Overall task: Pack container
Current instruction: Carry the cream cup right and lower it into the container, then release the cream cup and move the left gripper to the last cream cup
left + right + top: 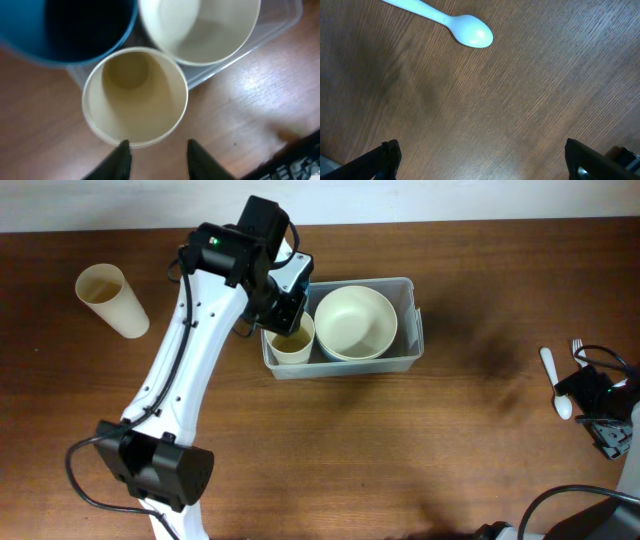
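Both gape — right gripper (480, 160) over woodgrain (470, 100), left gripper (157, 150) over round cup (135, 95) in container (414, 330).

Clear plastic container (413, 330), matt paper cup (135, 95), glossy plastic spoon (470, 31), wood-grain table (495, 110).

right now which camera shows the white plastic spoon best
The right wrist view: the white plastic spoon lies close and sharp, its handle end cropped. Overhead shows the spoon small, at the frame's right edge. The left wrist view misses it.
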`<state>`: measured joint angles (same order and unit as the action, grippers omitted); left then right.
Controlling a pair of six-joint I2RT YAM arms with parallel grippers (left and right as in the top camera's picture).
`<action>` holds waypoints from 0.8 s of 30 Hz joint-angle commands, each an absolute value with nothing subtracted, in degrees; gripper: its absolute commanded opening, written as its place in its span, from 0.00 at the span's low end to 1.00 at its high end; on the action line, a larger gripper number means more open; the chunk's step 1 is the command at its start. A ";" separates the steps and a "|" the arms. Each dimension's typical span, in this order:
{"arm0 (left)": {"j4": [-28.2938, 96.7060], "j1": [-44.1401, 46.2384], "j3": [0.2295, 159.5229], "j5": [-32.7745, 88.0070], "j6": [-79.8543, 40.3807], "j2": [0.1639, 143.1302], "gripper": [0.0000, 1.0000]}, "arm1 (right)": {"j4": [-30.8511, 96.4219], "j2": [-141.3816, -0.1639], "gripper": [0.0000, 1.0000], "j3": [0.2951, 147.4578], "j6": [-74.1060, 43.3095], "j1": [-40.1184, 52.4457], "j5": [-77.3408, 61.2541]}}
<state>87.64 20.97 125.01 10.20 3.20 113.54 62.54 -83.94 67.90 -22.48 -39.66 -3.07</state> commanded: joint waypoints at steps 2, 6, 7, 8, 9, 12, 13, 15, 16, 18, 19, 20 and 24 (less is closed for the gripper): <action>95.04 18.70 135.85 3.68 2.13 112.51 0.45 | 62.52 -83.90 0.99 67.92 -23.00 -39.79 -3.18; 96.71 17.39 139.87 3.16 0.49 110.17 0.48 | 62.52 -83.90 0.99 67.92 -23.00 -39.79 -3.18; 96.71 17.06 139.87 3.16 0.47 109.10 0.49 | 62.52 -83.90 0.99 67.92 -23.00 -39.79 -3.18; 96.71 16.82 139.87 3.16 0.47 108.18 0.49 | 62.52 -83.90 0.99 67.92 -23.00 -39.79 -3.18; 96.71 16.53 139.87 3.16 0.45 106.91 0.49 | 62.52 -83.90 0.99 67.92 -23.00 -39.79 -3.18; 96.71 15.88 139.70 3.16 0.45 103.11 0.52 | 62.52 -83.90 0.99 67.92 -23.00 -39.79 -3.18; 96.71 15.79 139.48 3.14 0.47 101.80 0.53 | 62.52 -83.90 0.99 67.92 -23.00 -39.79 -3.18; 96.71 15.79 138.54 3.09 0.47 98.43 0.59 | 62.52 -83.90 0.99 67.92 -23.00 -39.79 -3.18; 96.71 15.79 137.84 3.11 0.45 96.64 0.62 | 62.52 -83.90 0.99 67.92 -23.00 -39.79 -3.18; 96.71 15.79 136.18 3.11 0.45 93.34 0.68 | 62.52 -83.90 0.99 67.92 -23.00 -39.79 -3.18; 96.68 15.79 135.15 2.98 0.45 91.74 0.72 | 62.52 -83.90 0.99 67.92 -23.00 -39.79 -3.18; 96.71 15.79 134.34 2.42 0.38 90.65 0.75 | 62.52 -83.90 0.99 67.92 -23.00 -39.79 -3.18; 96.71 15.79 129.56 -5.08 -3.92 86.56 0.81 | 62.52 -83.90 0.99 67.92 -23.00 -39.79 -3.18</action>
